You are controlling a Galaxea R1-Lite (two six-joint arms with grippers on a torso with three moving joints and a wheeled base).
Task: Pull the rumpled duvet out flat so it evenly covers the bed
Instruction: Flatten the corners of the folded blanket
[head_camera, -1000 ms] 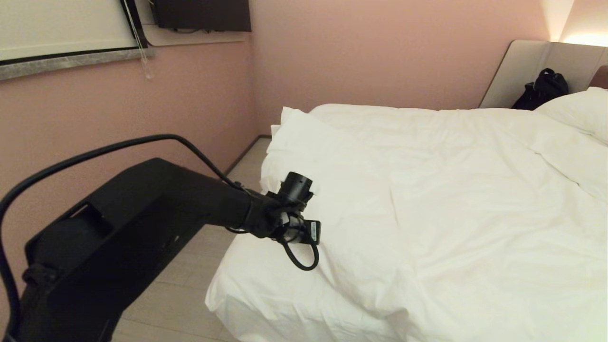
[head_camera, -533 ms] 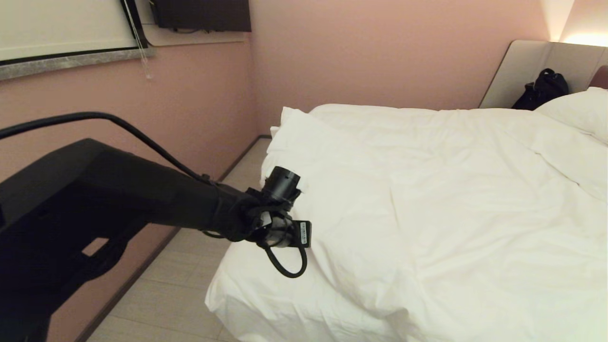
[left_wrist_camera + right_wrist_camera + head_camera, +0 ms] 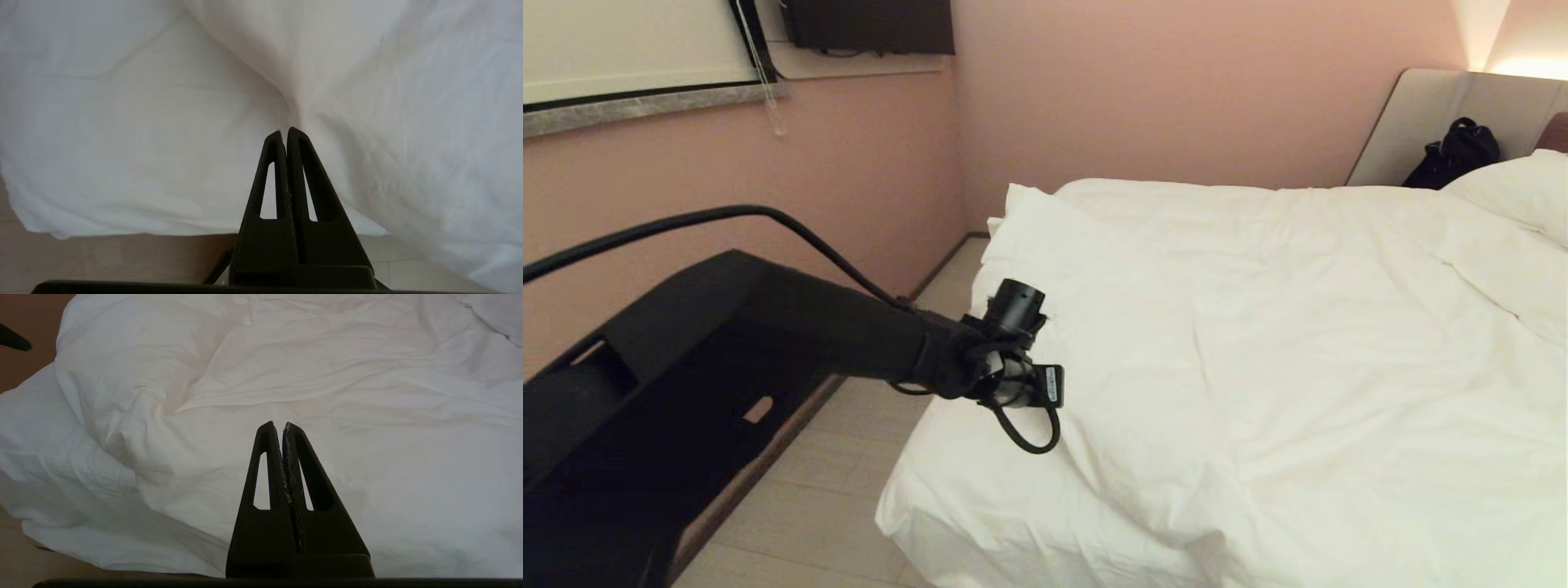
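Observation:
The white duvet [image 3: 1258,327] lies wrinkled over the bed [image 3: 947,498], with a raised fold along its left edge. My left arm reaches in from the left, and its wrist [image 3: 1013,371] is at that edge. In the left wrist view the left gripper [image 3: 286,131] is shut, and a crease of the duvet [image 3: 408,122] runs straight into its tips. My right gripper [image 3: 282,425] is shut on nothing and hangs over the duvet [image 3: 327,375] near the foot of the bed. It does not show in the head view.
A pink wall and a strip of wood floor [image 3: 849,490] run along the bed's left side. A pillow [image 3: 1519,192] and a black bag [image 3: 1458,155] lie by the beige headboard [image 3: 1421,114]. A window ledge [image 3: 645,110] is at the upper left.
My left wrist swung a little to the left and came partly back. The arm behind it rose and then sank. The duvet lies much as before.

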